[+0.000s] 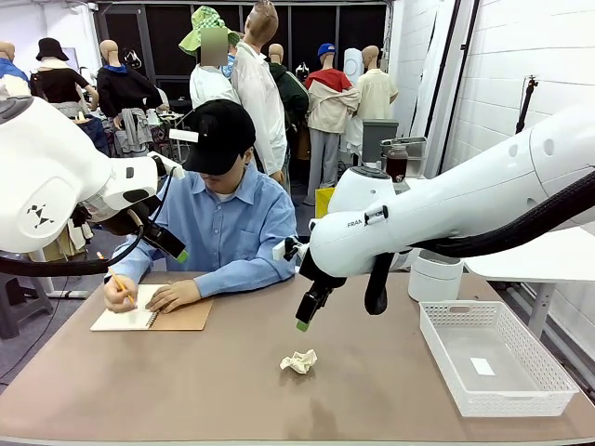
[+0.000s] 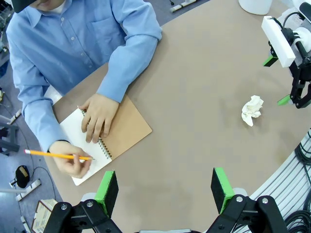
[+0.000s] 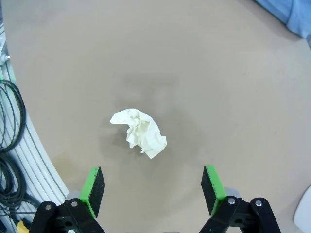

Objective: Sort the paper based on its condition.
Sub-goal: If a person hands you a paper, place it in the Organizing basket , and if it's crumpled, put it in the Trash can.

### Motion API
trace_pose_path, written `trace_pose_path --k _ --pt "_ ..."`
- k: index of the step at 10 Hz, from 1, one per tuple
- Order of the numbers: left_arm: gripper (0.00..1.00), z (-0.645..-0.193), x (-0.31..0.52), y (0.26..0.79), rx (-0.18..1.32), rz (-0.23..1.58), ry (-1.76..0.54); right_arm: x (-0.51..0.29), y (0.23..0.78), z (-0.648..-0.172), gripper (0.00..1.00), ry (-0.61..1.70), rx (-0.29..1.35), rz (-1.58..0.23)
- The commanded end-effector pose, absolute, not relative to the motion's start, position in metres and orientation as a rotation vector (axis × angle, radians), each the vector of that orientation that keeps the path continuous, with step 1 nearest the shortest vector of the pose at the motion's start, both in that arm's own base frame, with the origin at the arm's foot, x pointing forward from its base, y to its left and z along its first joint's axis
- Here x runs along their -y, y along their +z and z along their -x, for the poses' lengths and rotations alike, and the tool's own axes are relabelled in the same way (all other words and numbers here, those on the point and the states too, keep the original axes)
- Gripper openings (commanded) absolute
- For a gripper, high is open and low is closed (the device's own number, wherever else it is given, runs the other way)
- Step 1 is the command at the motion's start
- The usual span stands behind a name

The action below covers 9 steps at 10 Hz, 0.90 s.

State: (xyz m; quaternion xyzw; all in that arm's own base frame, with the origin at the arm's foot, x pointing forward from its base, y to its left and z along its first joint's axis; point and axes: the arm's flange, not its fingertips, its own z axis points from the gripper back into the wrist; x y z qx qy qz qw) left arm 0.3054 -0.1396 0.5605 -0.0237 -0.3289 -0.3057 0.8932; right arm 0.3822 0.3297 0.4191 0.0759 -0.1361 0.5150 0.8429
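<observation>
While the crumpled paper lies just below, the right gripper hovers wide open, empty.

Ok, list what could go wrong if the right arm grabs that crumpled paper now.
The crumpled paper is small and sits slightly off centre between the open right jaws; closing may catch only a flap or push it away.
It lies low on the table, so the pads may scrape it.
The left jaws hang near the person's writing hand; moving that arm could bump it.
</observation>
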Motion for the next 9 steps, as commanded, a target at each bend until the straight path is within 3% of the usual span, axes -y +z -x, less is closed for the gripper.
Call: trace_pose_path --k 1,9 --pt "1.0 -0.306 0.139 0.56 0.683 0.051 -0.633 -0.33 0.418 -0.383 1.0 1.087 0.285 -0.161" --pt "1.0 -0.306 0.139 0.56 0.683 0.051 -0.633 -0.365 0.355 -0.386 1.0 1.228 0.173 -0.11"
